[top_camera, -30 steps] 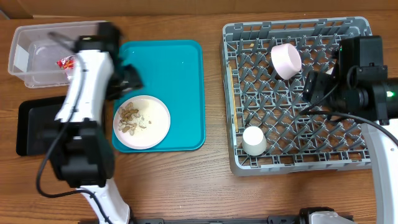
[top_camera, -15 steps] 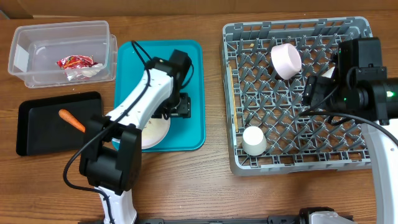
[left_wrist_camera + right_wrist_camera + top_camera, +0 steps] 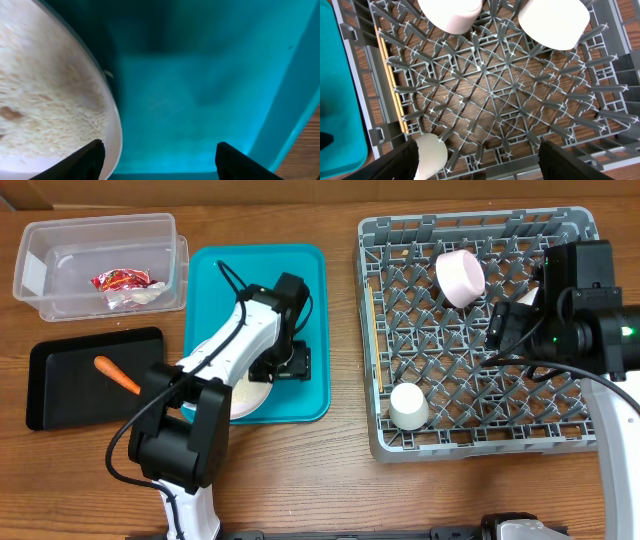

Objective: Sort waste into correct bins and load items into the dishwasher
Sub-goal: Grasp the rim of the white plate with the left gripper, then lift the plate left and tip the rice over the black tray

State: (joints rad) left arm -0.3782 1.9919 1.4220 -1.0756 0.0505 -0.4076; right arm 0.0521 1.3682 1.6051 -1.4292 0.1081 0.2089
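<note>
The round white plate (image 3: 250,396) with beige nut shells and crumbs (image 3: 35,95) lies on the teal tray, mostly hidden under my left arm. My left gripper (image 3: 287,366) is open and low at the plate's right rim (image 3: 114,125), with one finger over the rim and the other over bare tray. The clear tub (image 3: 60,242) holds the red wrapper (image 3: 120,279) and white tissue (image 3: 143,295). The carrot (image 3: 116,374) lies in the black tray (image 3: 60,395). The grey dish rack (image 3: 470,435) holds a pink bowl (image 3: 460,277), a white bowl (image 3: 552,22), a cup (image 3: 408,406) and chopsticks (image 3: 368,330). My right gripper (image 3: 477,160) is open and empty above the rack.
The teal tray (image 3: 290,280) sits between the bins and the rack, and its raised edge (image 3: 295,95) is close to my left gripper's right finger. Bare wooden table (image 3: 340,480) lies in front.
My left arm has swung from over the bins at the left to the teal tray, with its gripper now low at the plate's right rim. The right arm has not moved.
</note>
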